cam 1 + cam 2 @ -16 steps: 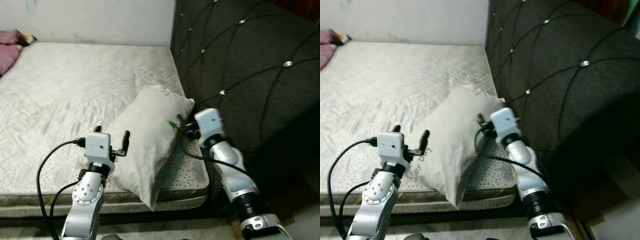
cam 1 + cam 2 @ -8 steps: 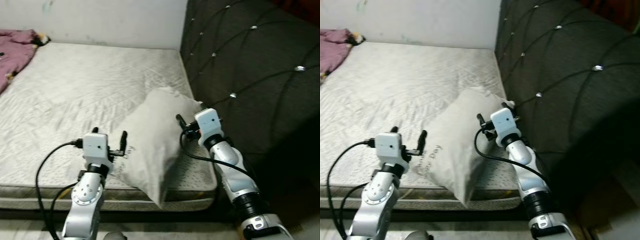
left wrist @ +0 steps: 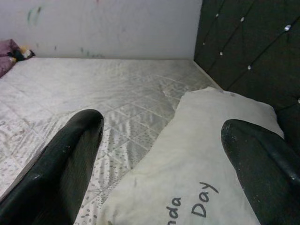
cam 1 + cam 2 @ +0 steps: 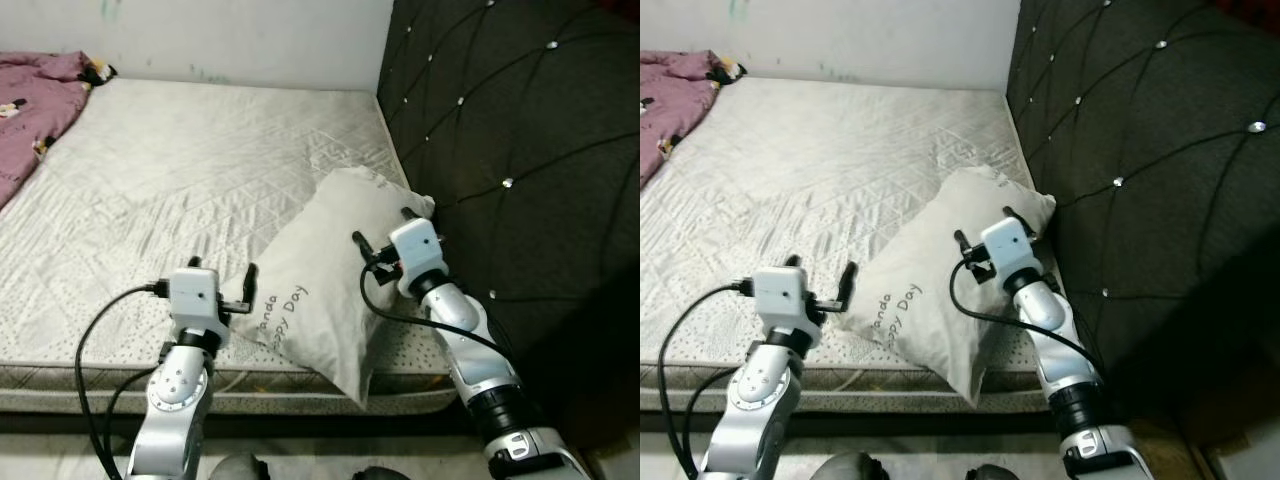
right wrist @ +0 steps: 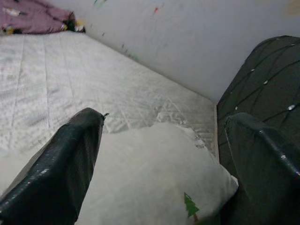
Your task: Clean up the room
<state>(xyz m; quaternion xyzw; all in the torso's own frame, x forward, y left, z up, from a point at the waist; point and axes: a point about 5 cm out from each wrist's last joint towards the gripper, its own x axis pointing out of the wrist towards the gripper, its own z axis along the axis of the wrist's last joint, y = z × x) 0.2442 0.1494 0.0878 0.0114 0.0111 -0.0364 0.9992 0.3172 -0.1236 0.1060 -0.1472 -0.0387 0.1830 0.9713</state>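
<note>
Pillow [image 4: 325, 280] lies on mattress [image 4: 180, 190], both claws apparently spread beside it.

One pillow [image 4: 325, 280], one mattress [image 4: 180, 170], one pink cloth [image 4: 35, 100].

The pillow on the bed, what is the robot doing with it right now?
The robot stands at the edge of the mattress with both arms reaching to a white pillow that lies near the dark padded headboard. The left end effector is open at the pillow's printed end, and the right end effector is open over its far end. Neither one has closed on it yet. A pink cloth lies at the far corner.
</note>
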